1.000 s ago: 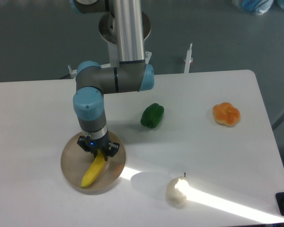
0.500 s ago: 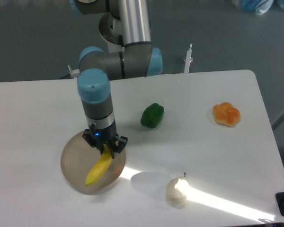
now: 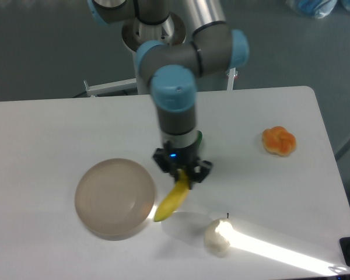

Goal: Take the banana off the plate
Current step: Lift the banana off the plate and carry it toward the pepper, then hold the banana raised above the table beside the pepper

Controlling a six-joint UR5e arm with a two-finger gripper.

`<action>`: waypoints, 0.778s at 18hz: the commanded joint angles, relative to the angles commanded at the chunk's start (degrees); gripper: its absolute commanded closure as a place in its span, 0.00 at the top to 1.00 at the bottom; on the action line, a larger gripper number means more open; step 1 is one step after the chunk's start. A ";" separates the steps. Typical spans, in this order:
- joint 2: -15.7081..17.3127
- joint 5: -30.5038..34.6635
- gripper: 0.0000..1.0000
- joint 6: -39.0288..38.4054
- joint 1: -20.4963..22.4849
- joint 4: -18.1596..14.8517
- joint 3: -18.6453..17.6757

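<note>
Your gripper has its jaws clamped on the top end of the banana, which hangs down and slants toward 7 o'clock. The fruit is off the plate: its lower tip sits just past the plate's rim at the 3 o'clock side, and from this angle you cannot tell whether that tip is in the air or brushing the counter (the height is hard to read from a single view).

The plate itself lies bare at about 9 o'clock from the gripper, near the front-left part of the counter. The arm comes down from the back, its blue-capped joints stacked above the wrist.

At 5 o'clock from the gripper, near the counter's front edge, lies a pale pear with a thin dark stem. A green pepper is mostly hidden behind the wrist, only a sliver showing at its right. Well off at 3 o'clock sits an orange lumpy fruit. A bright strip of light crosses the counter's front-right.
</note>
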 joint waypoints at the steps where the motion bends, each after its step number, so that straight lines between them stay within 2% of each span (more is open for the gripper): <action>1: -0.18 0.09 0.35 2.03 0.96 -0.09 0.26; 6: 0.17 0.00 0.35 11.52 6.33 -1.14 0.79; 14: -0.09 -0.26 0.35 12.24 6.25 -0.70 0.80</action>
